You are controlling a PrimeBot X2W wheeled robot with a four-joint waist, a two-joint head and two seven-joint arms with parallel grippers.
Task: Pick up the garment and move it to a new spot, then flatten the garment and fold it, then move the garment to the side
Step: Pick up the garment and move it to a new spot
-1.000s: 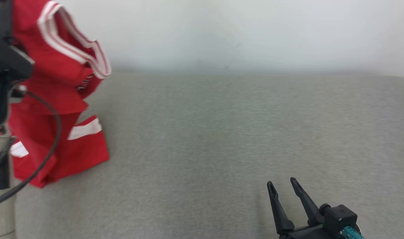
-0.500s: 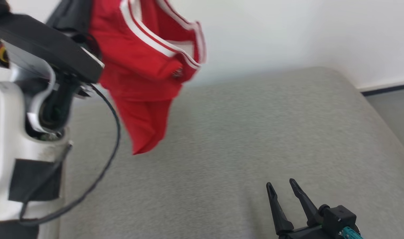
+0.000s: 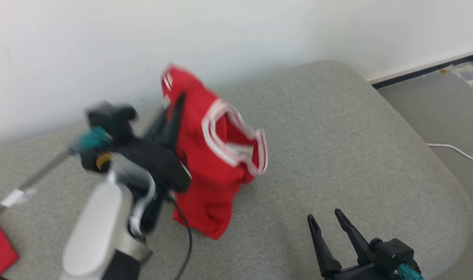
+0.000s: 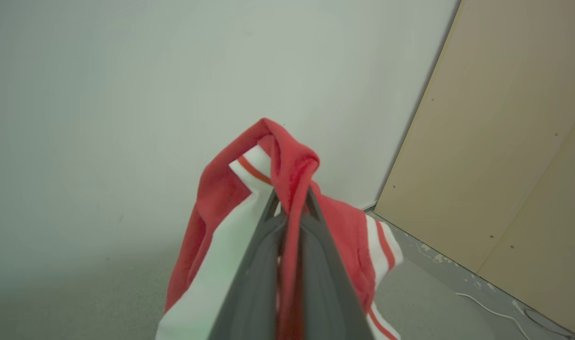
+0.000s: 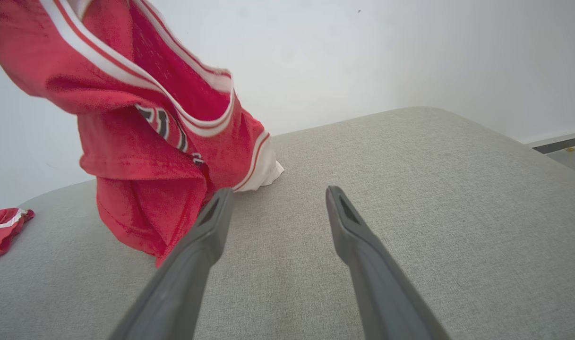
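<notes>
Grey cushion (image 3: 337,136), white wall (image 3: 259,31): red garment (image 3: 217,175) now over the middle.
Its hem swung free a moment ago (the head camera turned too); the right wrist view shows it touching the cushion, so laying down seems near. Left wrist view shows the left gripper (image 4: 291,200) clamped on a fold; the right gripper (image 3: 324,215) waits, fingers apart.

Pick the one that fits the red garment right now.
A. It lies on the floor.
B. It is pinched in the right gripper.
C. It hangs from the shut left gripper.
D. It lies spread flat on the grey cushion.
C: the left gripper has its fingers shut on a fold of the red garment, which drapes down from them, while the right gripper stands open and apart from it.
</notes>
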